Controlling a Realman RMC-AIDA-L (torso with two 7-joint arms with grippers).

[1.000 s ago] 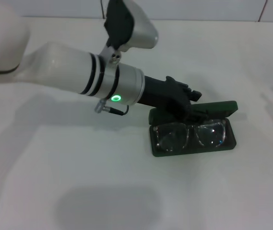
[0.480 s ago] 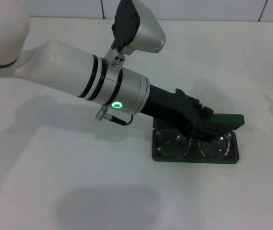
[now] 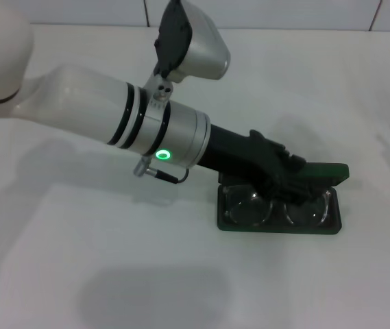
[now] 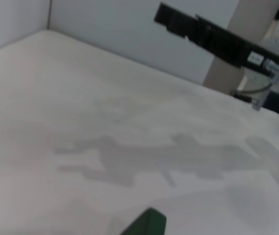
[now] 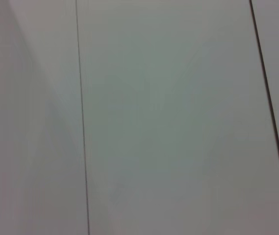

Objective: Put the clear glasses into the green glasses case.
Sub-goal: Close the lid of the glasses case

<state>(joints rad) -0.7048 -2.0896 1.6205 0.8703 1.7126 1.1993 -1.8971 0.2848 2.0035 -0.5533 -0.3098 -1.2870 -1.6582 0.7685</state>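
The left gripper hides the hinge side of the green glasses case; its grip cannot be told. The clear glasses lie inside, faint.

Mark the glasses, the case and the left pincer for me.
glasses [image 3: 251, 208]: head view, on the left lens.
case [image 3: 323, 171]: head view, on the raised lid's edge.
left pincer [image 3: 287, 179]: head view, at the fingertips over the case.
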